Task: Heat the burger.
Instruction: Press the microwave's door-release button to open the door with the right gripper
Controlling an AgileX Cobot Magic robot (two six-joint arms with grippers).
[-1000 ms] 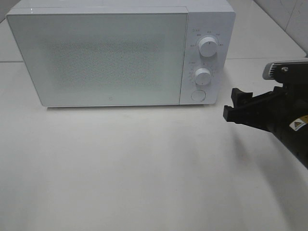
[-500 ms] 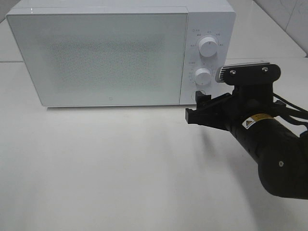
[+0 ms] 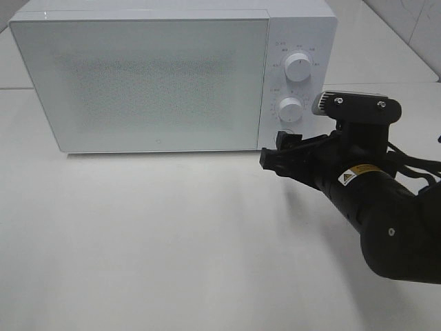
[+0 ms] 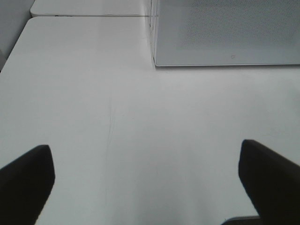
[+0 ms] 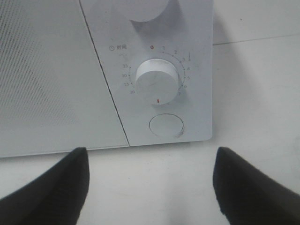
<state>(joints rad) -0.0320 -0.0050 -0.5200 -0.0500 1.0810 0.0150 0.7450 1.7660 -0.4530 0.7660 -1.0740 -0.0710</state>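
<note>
Right pincer [image 3: 273, 152] spread wide, empty, facing microwave button [image 5: 165, 125]; left pincer [image 4: 145, 157] released.

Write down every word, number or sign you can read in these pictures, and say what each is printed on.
"0 1 2 3 4 5": scale around the lower knob of the microwave.
"35 30 25 20": same scale.
Clock-sign label by that scale: characters too blurred.
Marks around the upper knob: too small.
Yellow sticker on the right arm: too small.
</note>
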